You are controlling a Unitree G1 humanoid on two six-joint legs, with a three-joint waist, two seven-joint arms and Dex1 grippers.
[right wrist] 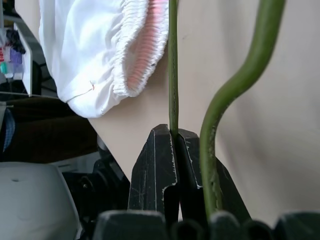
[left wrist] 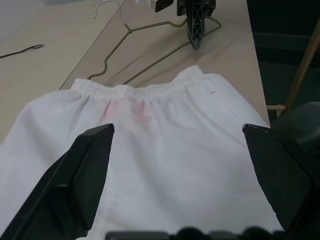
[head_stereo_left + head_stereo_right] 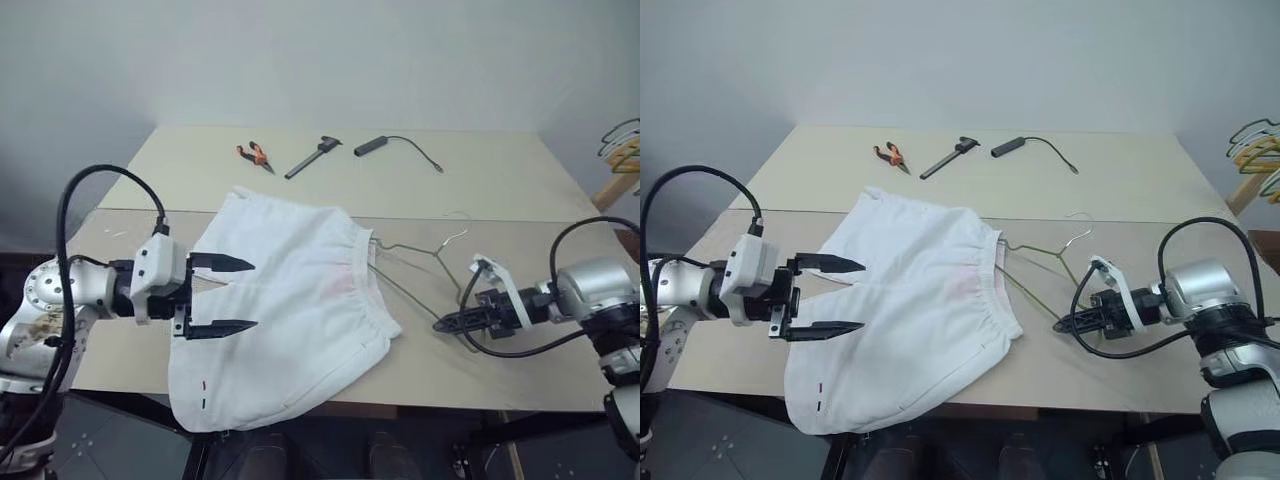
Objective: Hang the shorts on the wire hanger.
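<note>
A pale wall stands behind the beige table [image 3: 470, 180]. The right gripper [image 3: 447, 322] has its fingers pressed together, pinching the lower wire of the wire hanger [image 3: 415, 262] near one corner. The hanger lies flat just beside the waistband of the shorts [image 3: 290, 300], its far end seemingly tucked into the opening. The left gripper [image 3: 222, 295] hovers over the shorts' leg end with its fingers spread wide, holding nothing. Beyond the shorts lie pliers [image 3: 254, 155], a caliper [image 3: 313, 157] and a cable [image 3: 400, 148]. The thin wire could twist or slip in the pinch, and pushing without pinning the cloth might bunch the waistband or drag the shorts off the near edge
</note>
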